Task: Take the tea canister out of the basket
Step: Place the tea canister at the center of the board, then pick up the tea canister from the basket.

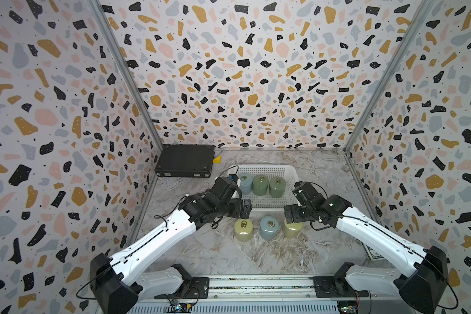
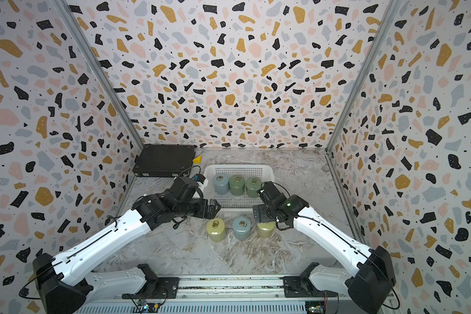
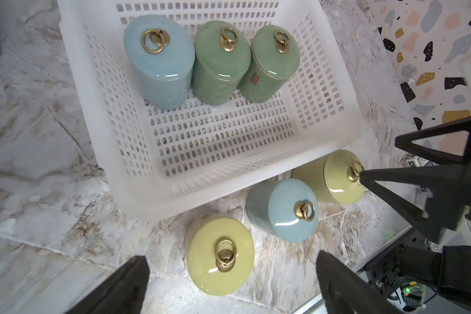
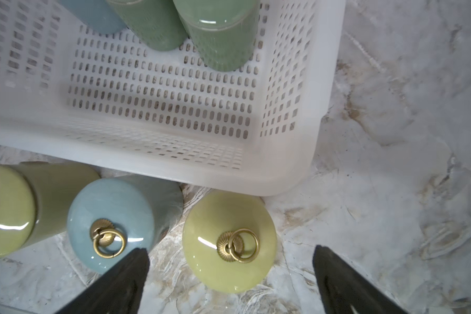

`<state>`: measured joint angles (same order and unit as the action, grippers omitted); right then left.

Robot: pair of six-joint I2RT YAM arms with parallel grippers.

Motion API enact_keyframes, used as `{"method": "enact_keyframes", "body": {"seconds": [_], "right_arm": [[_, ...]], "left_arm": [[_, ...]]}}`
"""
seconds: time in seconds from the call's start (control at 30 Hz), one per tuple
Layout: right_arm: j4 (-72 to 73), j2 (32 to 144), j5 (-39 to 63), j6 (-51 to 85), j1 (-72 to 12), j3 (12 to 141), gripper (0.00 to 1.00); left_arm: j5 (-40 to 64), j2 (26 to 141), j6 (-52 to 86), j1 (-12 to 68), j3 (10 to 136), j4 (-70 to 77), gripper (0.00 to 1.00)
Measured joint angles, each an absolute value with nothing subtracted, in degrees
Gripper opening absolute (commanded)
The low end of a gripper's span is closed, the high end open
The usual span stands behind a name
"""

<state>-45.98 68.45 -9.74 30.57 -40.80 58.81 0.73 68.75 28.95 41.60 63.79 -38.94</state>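
The white basket (image 1: 261, 170) holds three upright tea canisters in a row along its far side: a blue one (image 1: 245, 183) and two green ones (image 1: 260, 185) (image 1: 276, 186). Three more stand on the table before the basket's near wall: yellow-green (image 1: 243, 229), blue (image 1: 269, 227) and yellow-green (image 1: 291, 229). My left gripper (image 3: 231, 261) hangs open above the left yellow-green canister (image 3: 220, 255), clear of it. My right gripper (image 4: 230, 251) hangs open over the right yellow-green canister (image 4: 229, 240), its fingers apart from the lid.
A flat black case (image 1: 185, 160) lies at the back left with a small yellow wedge (image 1: 217, 159) beside it. Patterned walls close in three sides. The arms' metal rail (image 1: 256, 285) runs along the front edge.
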Motion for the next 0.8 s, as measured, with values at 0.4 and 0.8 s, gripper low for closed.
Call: {"method": "enact_keyframes", "body": {"seconds": [0.4,0.8], "right_arm": [[-47.7,64.9,-9.4,27.6,-40.8,61.8,0.99],[-48.0,64.8,-9.2,26.0,-40.8,63.9,0.99]], "left_arm": [[0.4,84.6,26.1,35.5,74.3,-37.3,1.0],[0.1,98.6,22.1,31.8,81.2,-36.3,0.98]]}}
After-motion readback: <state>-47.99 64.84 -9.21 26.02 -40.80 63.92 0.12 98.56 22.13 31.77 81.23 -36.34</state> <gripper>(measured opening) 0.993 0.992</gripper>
